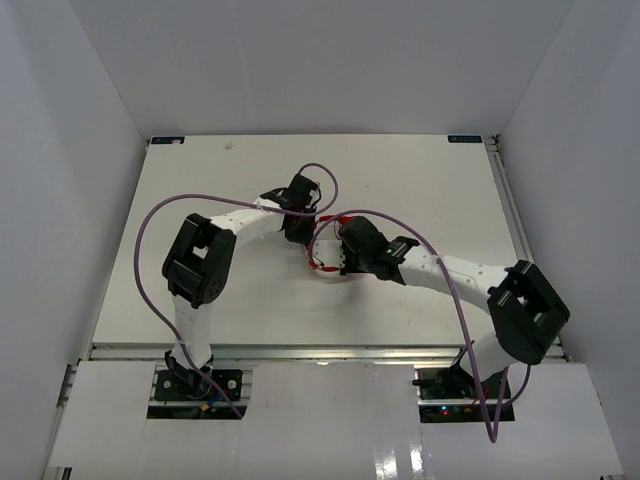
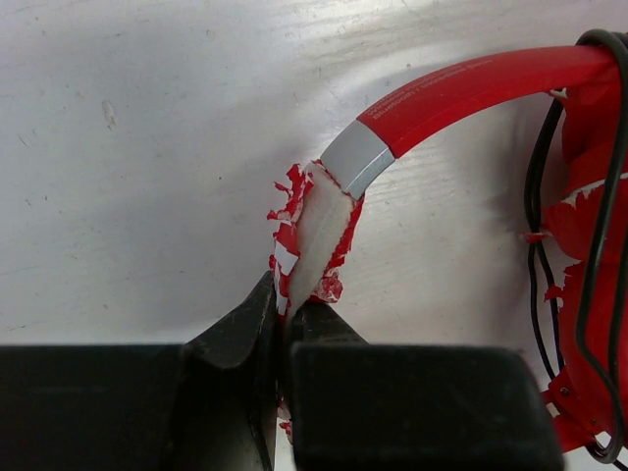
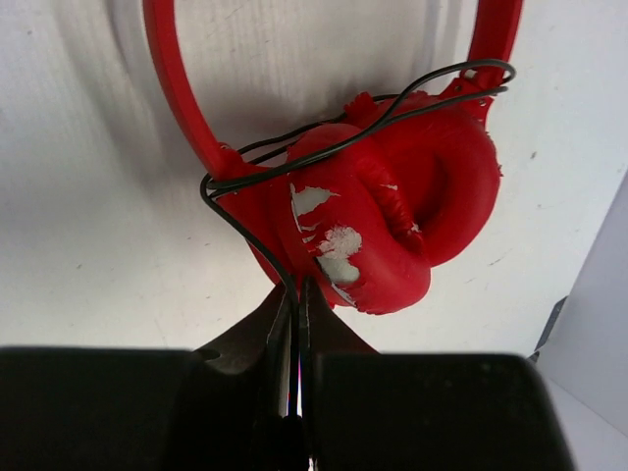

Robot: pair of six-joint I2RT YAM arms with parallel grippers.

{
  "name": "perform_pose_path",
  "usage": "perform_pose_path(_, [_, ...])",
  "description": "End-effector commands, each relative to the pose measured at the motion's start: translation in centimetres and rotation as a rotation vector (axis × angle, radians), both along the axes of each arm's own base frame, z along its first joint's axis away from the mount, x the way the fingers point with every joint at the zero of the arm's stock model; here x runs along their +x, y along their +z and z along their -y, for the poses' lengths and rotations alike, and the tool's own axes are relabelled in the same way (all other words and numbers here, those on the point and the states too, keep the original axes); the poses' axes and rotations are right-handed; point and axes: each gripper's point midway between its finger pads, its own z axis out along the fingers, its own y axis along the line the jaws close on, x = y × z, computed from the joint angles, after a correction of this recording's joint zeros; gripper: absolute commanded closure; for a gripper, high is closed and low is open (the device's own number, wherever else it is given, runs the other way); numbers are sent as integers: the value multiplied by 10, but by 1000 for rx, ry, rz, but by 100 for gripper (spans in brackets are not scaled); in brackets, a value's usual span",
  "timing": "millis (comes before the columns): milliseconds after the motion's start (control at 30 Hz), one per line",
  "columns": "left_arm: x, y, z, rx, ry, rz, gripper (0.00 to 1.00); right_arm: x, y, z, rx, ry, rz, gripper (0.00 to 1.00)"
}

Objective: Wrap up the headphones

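1. The headphones (image 1: 322, 255) lie in the middle of the bench (image 1: 420, 180), between the two arms.
2. The left end effector (image 2: 285, 314) is pinching the flaking padded end of the headband (image 2: 471, 83). That crumbling cover could tear or slip free if it is pulled.
3. The right end effector (image 3: 297, 294) is pinching the thin black cable (image 3: 324, 147) beside the earcups (image 3: 392, 216). A hard tug could draw the cable through the jaws or loosen the loops.
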Motion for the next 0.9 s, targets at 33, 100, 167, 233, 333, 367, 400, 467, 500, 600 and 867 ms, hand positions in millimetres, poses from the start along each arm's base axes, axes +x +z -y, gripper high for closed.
perform_pose_path(33, [-6, 9, 17, -47, -79, -7, 100, 28, 21, -23, 63, 7, 115, 91])
perform_pose_path(100, [-7, 7, 16, -42, -78, -11, 100, 28, 23, -27, 70, 15, 107, 91])
perform_pose_path(167, [-7, 7, 15, -40, -77, -12, 99, 25, 24, -30, 82, 28, 83, 89])
perform_pose_path(233, [-8, 8, 14, -40, -73, -13, 89, 21, 26, -34, 102, 31, 52, 79])
perform_pose_path(333, [-8, 12, 15, -49, -65, -12, 66, 18, 32, -36, 120, 30, 30, 59])
perform_pose_path(367, [-9, 13, 15, -52, -61, -14, 54, 16, 33, -34, 114, 28, 29, 48])
perform_pose_path(400, [-9, 15, 15, -55, -57, -12, 46, 16, 36, -32, 120, 26, 35, 40])
perform_pose_path(467, [-8, 22, 14, -57, -46, 2, 33, 10, 44, -26, 135, 29, 35, 23])
perform_pose_path(500, [-8, 27, 12, -59, -40, 13, 29, 4, 48, -21, 150, 40, 18, 18])
perform_pose_path(600, [-7, 46, 8, -77, -29, 51, 22, -10, 59, -2, 191, 50, -15, 7])
perform_pose_path(867, [-15, 113, -1, -149, -39, 189, 15, -29, 96, 46, 423, -10, -54, 10])
